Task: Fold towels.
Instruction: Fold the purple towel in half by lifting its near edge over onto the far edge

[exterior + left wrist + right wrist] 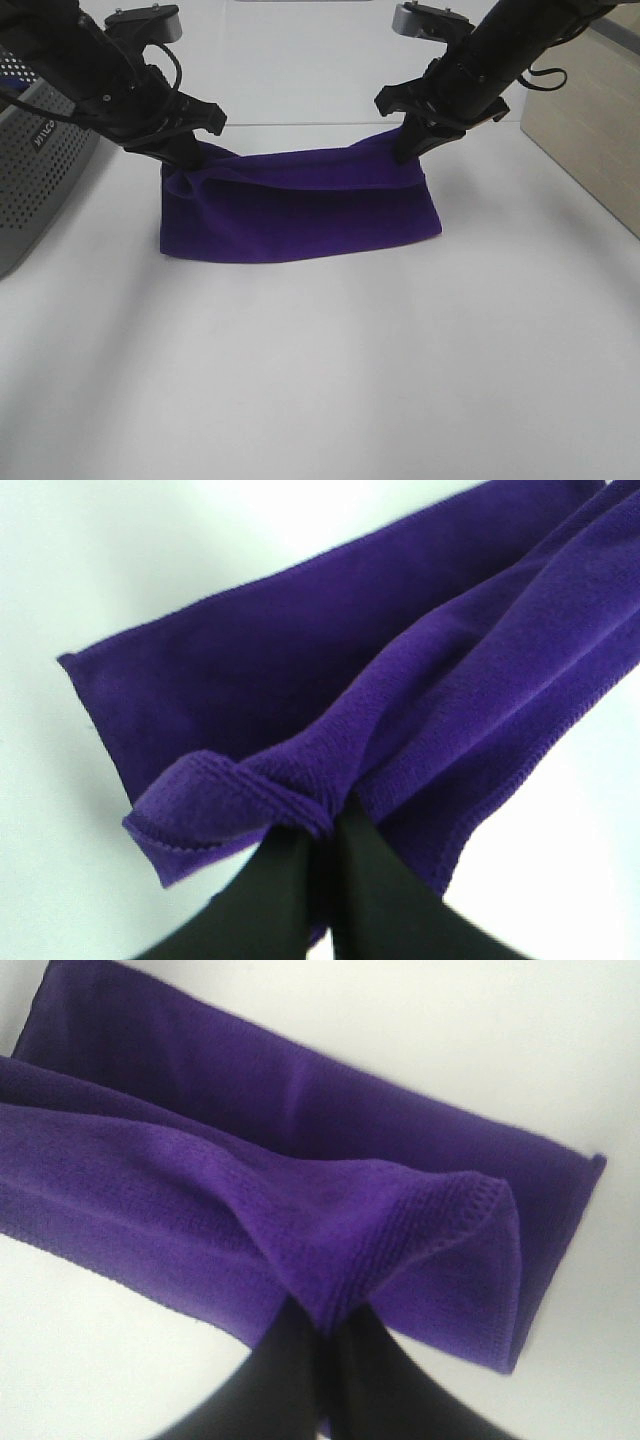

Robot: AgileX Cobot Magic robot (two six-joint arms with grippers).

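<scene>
The deep purple towel [300,212] lies on the white table, its far edge lifted and draped toward the near edge. My left gripper [183,160] is shut on the towel's far left corner [240,790]. My right gripper [408,152] is shut on the far right corner [400,1260]. Both hold their corners a little above the table, and the towel hangs between them in a fold. The lower layer lies flat on the table in both wrist views. No white tag shows.
A gray perforated basket [35,170] stands at the left edge of the table. A beige box [590,130] stands at the right. The white table [330,370] stretches toward the front.
</scene>
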